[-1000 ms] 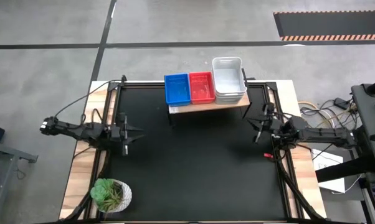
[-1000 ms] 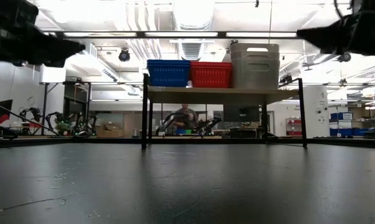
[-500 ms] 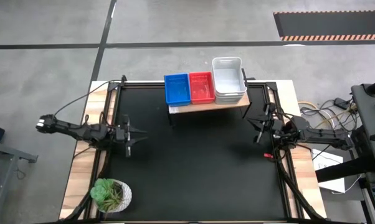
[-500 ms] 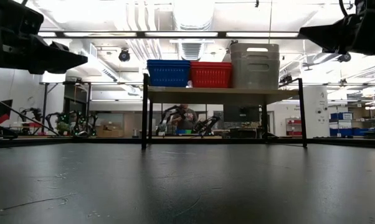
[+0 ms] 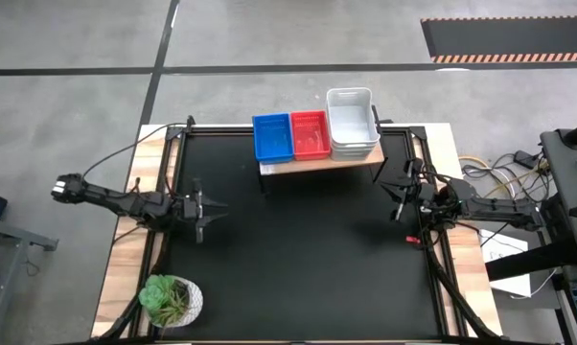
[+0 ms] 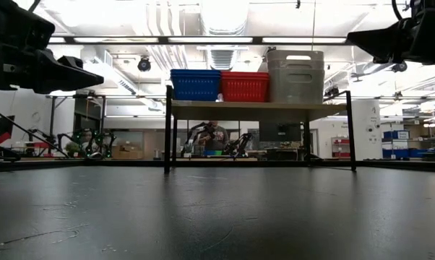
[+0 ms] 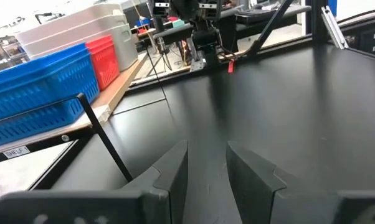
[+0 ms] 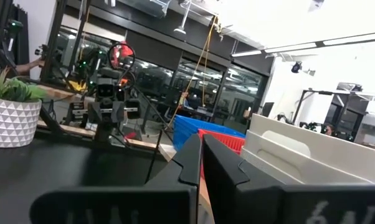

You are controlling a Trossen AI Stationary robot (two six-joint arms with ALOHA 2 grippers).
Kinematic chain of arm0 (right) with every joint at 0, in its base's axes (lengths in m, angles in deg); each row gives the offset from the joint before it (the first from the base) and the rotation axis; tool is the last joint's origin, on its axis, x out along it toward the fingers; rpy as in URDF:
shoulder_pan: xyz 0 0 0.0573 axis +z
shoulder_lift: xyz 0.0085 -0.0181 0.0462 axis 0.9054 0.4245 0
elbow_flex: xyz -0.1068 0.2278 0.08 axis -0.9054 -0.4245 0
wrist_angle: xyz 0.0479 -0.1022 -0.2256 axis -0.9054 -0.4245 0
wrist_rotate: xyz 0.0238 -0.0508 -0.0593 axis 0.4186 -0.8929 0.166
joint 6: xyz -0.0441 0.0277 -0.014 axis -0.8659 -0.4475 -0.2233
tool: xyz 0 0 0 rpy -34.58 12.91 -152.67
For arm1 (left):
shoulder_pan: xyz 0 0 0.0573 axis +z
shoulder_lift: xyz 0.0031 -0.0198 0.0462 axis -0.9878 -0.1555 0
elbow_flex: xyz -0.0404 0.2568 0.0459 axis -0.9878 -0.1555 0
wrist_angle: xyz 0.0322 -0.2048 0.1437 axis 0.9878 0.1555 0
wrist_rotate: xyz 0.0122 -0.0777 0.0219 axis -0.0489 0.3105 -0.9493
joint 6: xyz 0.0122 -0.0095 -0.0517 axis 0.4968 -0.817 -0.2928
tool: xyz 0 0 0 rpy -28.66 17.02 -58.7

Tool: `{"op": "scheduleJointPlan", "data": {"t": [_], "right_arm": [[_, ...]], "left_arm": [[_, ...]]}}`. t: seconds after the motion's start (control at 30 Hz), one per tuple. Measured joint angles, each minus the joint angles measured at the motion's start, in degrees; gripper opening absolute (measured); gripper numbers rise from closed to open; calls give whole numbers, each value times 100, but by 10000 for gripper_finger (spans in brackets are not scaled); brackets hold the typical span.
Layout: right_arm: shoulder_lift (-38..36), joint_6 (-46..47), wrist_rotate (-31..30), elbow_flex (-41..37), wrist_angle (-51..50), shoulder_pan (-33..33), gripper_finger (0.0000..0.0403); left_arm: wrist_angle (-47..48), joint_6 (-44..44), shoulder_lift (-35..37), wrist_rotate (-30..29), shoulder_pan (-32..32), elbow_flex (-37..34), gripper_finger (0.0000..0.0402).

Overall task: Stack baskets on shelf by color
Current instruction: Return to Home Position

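On the light-wood shelf at the table's far middle stand a blue stack of baskets, a red stack and a taller white stack, side by side on their bottoms. They also show in the low view: blue, red, white. My left gripper hovers open and empty over the table's left part, its fingers pointing at the table's right side. My right gripper hovers shut and empty at the right, near the shelf's right leg.
A potted green plant in a white pot stands at the table's near left corner. The black table top lies bare between the arms. Thin black shelf legs stand at the far middle. A person sits far behind the table.
My left gripper has moved a little toward the table's right edge and come down slightly, still open. The baskets have stayed where they were.
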Motion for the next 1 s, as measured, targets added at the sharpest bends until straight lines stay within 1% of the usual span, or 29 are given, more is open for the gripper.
{"op": "scheduleJointPlan", "data": {"t": [1.0], "right_arm": [[2, -4, 0, -2, -4, 0, 9]], "left_arm": [[-3, 0, -507, 1, 0, 0, 93]]}}
